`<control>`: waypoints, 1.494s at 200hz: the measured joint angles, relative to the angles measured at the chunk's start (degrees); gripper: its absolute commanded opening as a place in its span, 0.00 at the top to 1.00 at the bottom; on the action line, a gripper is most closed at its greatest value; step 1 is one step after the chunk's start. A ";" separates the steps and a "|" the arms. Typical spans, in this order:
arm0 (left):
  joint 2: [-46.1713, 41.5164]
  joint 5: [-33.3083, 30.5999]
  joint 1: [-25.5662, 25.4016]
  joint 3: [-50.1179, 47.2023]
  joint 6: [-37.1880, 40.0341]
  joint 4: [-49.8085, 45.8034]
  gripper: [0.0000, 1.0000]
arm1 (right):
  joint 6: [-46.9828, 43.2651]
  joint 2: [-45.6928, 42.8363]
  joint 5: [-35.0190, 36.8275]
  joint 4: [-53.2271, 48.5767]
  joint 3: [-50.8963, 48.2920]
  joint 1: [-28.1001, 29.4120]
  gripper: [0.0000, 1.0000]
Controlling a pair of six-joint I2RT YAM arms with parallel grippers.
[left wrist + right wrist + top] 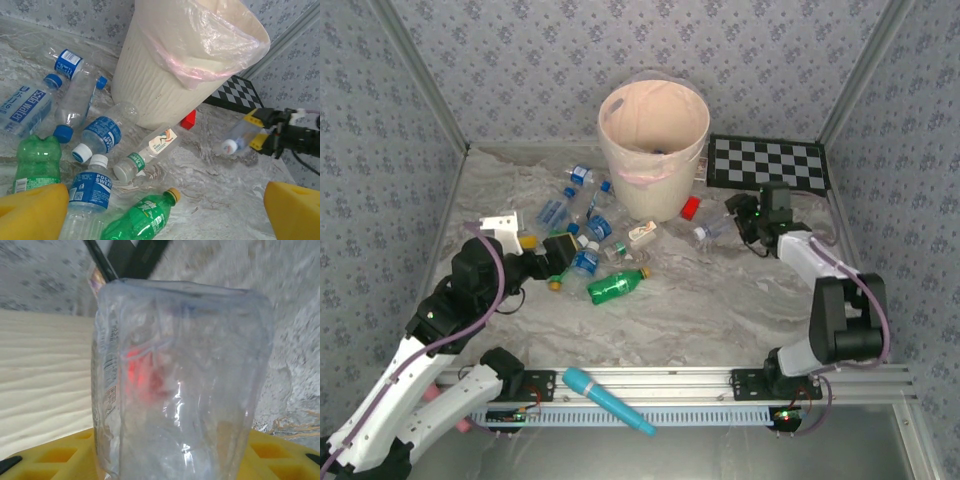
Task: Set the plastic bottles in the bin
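The pale peach bin [653, 150] with its clear liner stands at the back centre. Several plastic bottles lie left of and in front of it, clear ones with blue labels [585, 262] and a green one with a yellow cap [617, 286]. My left gripper [542, 262] hangs open over this pile, its yellow fingers [30, 212] wide either side of the green bottle [142, 217]. Right of the bin, my right gripper [745, 228] is shut on a clear bottle [180, 380] with a white cap [230, 146]. That bottle lies sideways, cap toward the bin.
A small red block [690, 208] sits at the bin's foot. A checkerboard [768, 163] lies at the back right. A blue wand [610, 400] rests on the front rail. Bare marbled table [720, 300] stretches between the arms. Patterned walls close in three sides.
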 measured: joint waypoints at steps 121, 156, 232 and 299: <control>-3.72 -5.88 0.00 0.00 -0.48 -0.02 0.00 | -6.62 -11.26 0.68 -10.25 25.53 4.28 0.43; -4.52 -6.10 0.00 0.00 -0.48 -0.76 0.00 | -6.91 -4.42 1.40 -10.62 36.59 8.61 0.43; -6.21 -6.08 0.00 0.33 -0.50 -4.11 0.00 | -7.41 17.40 3.91 -15.56 60.41 15.19 0.43; -8.04 -6.12 0.00 2.36 -0.48 -6.19 0.00 | -6.80 32.63 4.33 -23.30 80.06 16.22 0.43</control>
